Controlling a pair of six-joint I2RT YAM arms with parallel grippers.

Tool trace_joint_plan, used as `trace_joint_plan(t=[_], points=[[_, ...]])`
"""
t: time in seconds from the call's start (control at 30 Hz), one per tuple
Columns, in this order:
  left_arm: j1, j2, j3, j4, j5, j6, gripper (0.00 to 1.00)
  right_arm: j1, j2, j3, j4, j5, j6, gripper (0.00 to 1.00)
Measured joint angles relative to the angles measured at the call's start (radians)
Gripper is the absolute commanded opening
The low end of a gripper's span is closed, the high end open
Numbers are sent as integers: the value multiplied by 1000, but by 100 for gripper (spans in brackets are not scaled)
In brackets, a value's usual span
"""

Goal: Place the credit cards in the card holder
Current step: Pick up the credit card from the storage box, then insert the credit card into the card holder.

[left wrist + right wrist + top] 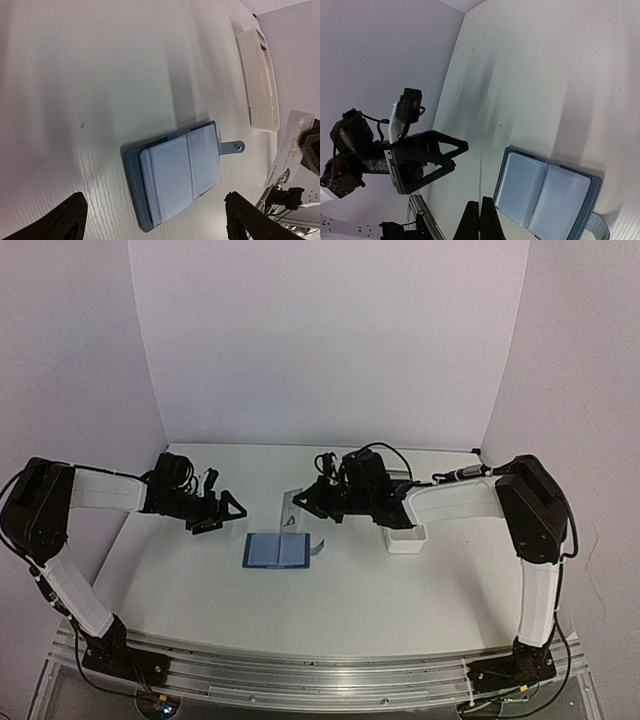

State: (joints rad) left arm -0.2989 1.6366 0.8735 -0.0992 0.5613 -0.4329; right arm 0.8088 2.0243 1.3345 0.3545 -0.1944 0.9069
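Aluminium rail [320,672]: runs along the near edge, 6 o'clock in the top view. Both arm bases are bolted to it, left arm [75,595] at 7 o'clock, right arm [540,605] at 5 o'clock.

Worktop [350,605]: white and matt, with a faint grain showing in the left wrist view.

Card holder [277,551] [175,182] [545,197]: dark blue, lying open and flat near the middle of the worktop, pale grey-blue pocket pages facing up. Snap tab [318,547] [234,146] sticks out of its 3 o'clock edge in the top view. Neither hand touches it.

Left hand [225,515] [155,225] [452,157]: at 10 o'clock of the card holder, raised off the worktop, spread wide with nothing in its grasp. Its wrist camera looks down on the open pages between two dark fingertips [67,222].

Right hand [303,502] [480,220]: at 1 o'clock of the card holder, just beyond its far edge, closed tight on a credit card.

Credit card [289,511] [287,150]: pale, with small dark print, standing on edge and tilted, pinched by one edge. Whether its lower edge meets the worktop cannot be told.

White tray [405,540] [260,85]: long and rectangular, at 3 o'clock of the card holder and apart from it, partly under the right forearm. Contents not discernible.

Walls [330,340]: plain pale panels closing the worktop at 9, 12 and 3 o'clock
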Motion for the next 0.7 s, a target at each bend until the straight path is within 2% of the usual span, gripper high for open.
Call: trace_joint_plan(t=[0.17,0.33,0.6,0.7], points=[[-1,33,-85,3,34,-146,96,6,5,-75,86,34,114,0],[-3,89,-91,114,92,-260,93,6,77,-94,160,46,159,0],[-25,167,-117,309,183,-347,75,5,191,-173,258,21,217,0],[-26,188,-145,387,218,-366,59,3,198,-174,304,4,228,0]])
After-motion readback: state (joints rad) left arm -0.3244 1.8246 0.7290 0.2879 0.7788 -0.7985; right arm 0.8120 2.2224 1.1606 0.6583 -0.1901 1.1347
